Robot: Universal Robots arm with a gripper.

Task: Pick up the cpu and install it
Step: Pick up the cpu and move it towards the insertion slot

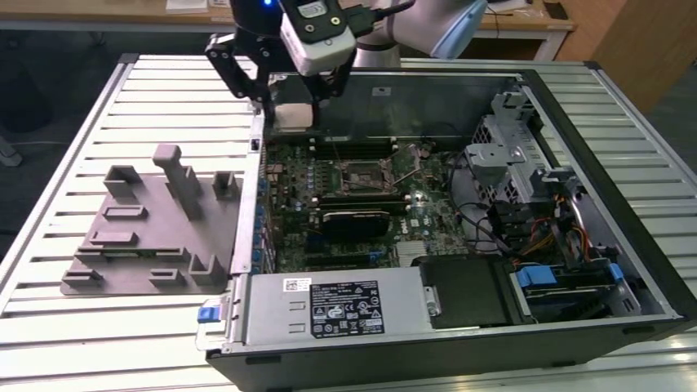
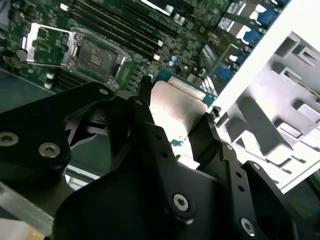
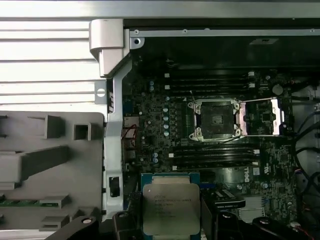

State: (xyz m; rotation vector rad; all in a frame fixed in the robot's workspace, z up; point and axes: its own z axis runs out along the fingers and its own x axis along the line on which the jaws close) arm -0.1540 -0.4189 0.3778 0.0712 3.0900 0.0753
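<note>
Transfer step: the gripper [image 1: 292, 108] hangs over the far edge of the computer case [image 1: 458, 355], on the exterior view's left, jaws clamped on the cpu [image 3: 171, 207]. Seating it likely calls for squaring it to the open socket [image 3: 215, 119].

One cpu [image 2: 176, 107], silver plate, clamped between black gripper [image 2: 175, 125] fingers [image 2: 144, 112]. Open socket [image 2: 95, 54] at ten o'clock of it; grey fixture [image 2: 272, 125] at three o'clock.

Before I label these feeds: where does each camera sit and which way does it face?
Exterior view: off the arm, looking down on the open computer case; arm and tool show.
First wrist view: on the arm, facing the socket below; the tool shows.
Second wrist view: on the arm, behind the tool's black links.
Both wrist views share the gripped cpu.
</note>
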